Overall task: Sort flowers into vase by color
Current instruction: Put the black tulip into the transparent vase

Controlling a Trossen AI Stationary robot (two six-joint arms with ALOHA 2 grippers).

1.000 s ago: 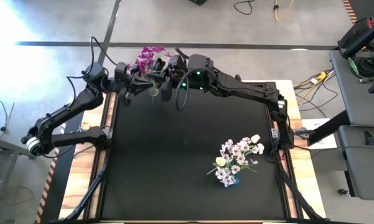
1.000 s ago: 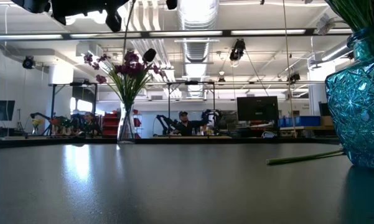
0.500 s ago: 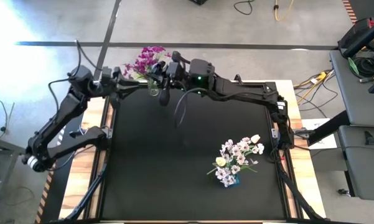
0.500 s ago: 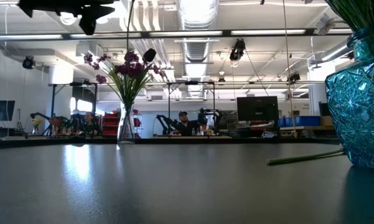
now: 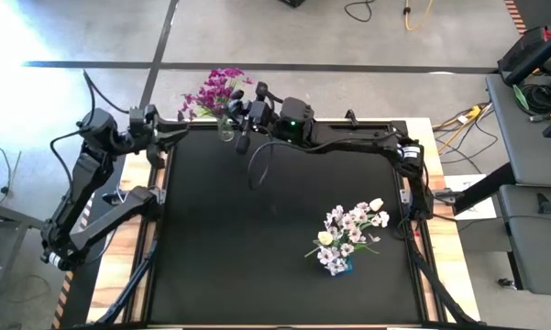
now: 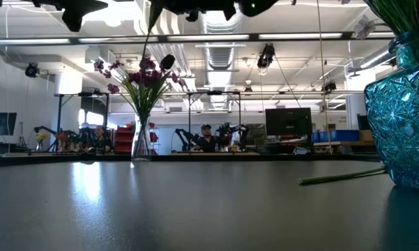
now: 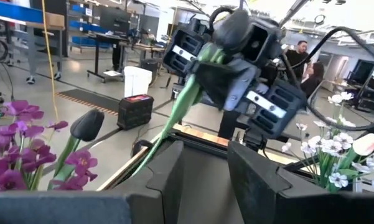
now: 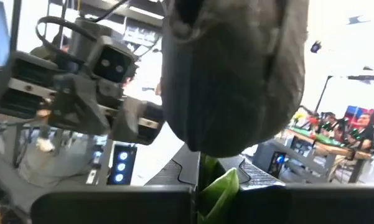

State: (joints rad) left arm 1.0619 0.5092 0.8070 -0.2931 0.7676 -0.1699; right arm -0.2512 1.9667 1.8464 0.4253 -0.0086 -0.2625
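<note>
Looking overhead hides what the left wrist view shows: right gripper (image 7: 202,59) jaws clenched on dark bud's stem (image 7: 174,115).

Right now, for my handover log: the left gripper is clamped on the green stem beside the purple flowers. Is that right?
Not quite: the right gripper is the one clamped on the green stem beside the purple flowers. The left wrist view shows it, with the left gripper open and apart from the stem.

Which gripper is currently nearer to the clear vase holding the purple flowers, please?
Right. The right gripper sits just beside the clear vase, shut on a dark bud's stem. The left gripper is open and farther off, on the vase's other side.
</note>
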